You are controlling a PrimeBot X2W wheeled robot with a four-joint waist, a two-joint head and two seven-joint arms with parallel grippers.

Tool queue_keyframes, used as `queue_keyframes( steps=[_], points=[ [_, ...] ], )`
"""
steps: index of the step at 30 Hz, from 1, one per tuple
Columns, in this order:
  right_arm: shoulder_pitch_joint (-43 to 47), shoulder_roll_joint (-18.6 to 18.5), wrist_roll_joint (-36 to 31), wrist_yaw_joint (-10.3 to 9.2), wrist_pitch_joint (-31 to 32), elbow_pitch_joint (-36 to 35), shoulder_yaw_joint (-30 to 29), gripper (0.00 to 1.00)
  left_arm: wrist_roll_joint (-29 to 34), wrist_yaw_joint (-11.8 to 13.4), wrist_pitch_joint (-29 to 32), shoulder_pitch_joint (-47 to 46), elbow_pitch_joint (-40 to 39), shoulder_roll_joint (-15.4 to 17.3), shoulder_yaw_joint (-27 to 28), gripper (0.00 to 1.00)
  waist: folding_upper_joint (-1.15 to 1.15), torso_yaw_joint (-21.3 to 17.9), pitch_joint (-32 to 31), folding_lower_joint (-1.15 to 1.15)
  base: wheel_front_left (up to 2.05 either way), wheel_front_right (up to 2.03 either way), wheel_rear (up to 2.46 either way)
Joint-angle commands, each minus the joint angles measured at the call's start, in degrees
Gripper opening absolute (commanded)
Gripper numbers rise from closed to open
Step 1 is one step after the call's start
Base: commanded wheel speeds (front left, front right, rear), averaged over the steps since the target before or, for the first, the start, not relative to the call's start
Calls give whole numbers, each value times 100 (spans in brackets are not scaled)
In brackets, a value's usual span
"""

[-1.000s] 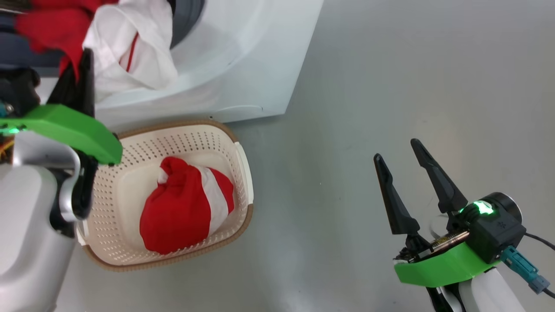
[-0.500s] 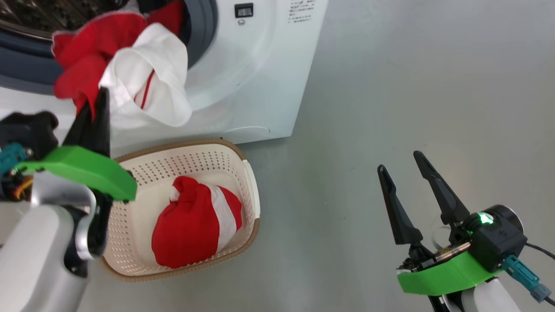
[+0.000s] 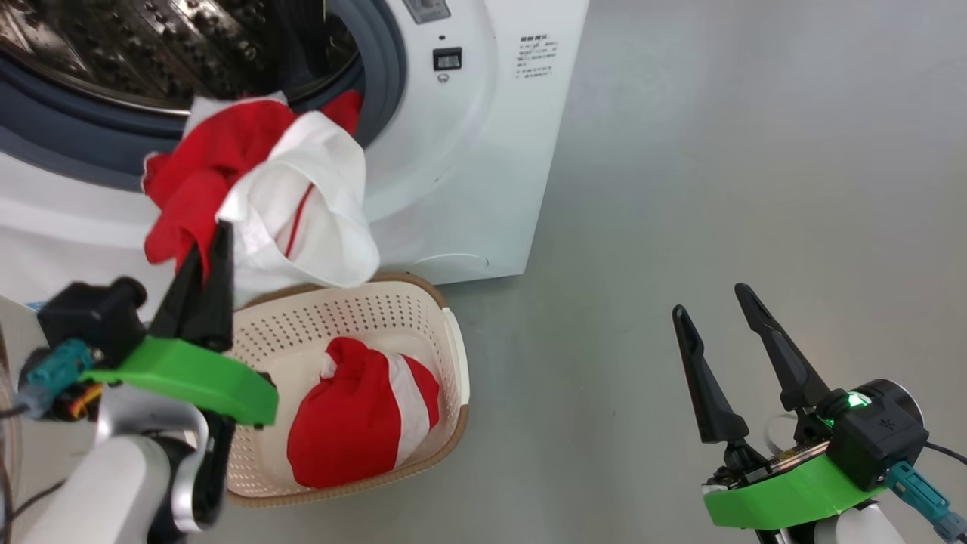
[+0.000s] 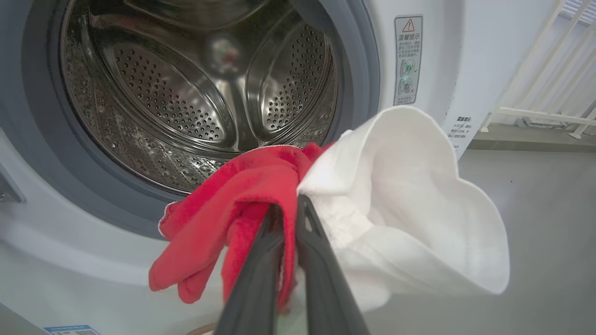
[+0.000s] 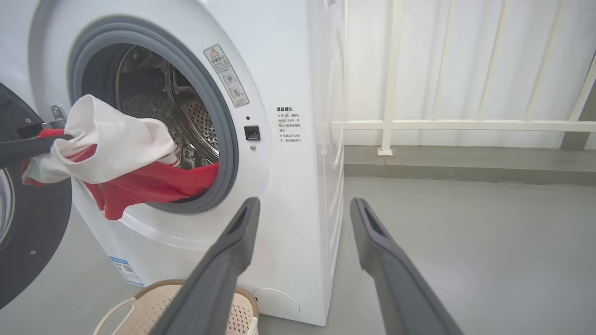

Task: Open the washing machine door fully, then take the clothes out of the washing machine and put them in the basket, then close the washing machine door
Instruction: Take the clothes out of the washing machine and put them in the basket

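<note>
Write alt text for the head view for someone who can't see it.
The left end effector is shut on a red-and-white garment trailing from the washing machine, above the basket holding a second garment. The right end effector hangs open over the floor.

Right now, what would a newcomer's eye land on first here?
A red and white garment, pinched by the left end effector, trails out of the open washing machine above the basket. A second red and white bundle lies inside it; the right end effector hangs open over the floor.
</note>
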Motion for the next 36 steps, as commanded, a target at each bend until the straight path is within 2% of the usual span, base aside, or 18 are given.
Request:
queue_keyframes(
  steps=[1,10,19,26,36],
  points=[
    [85,-38,3,29,17,-171,92,100,93,106,-83,46,-271,198,204,0,0,35,-81,0,0,0,0],
    [218,-38,-19,29,89,-262,67,100,174,398,-222,630,-662,102,118,0,0,63,-195,0,0,0,0],
    [271,-38,-45,29,145,-346,53,100,96,440,-349,1024,-524,-22,32,0,0,71,-221,0,0,0,0],
    [256,-38,-55,29,170,-404,92,100,-7,301,-421,1040,-28,-168,-85,0,0,53,-105,0,0,0,0],
    [117,-38,-93,29,181,-444,123,100,-169,-181,-697,471,1488,-515,-225,0,0,17,235,0,0,0,0]
  ],
)
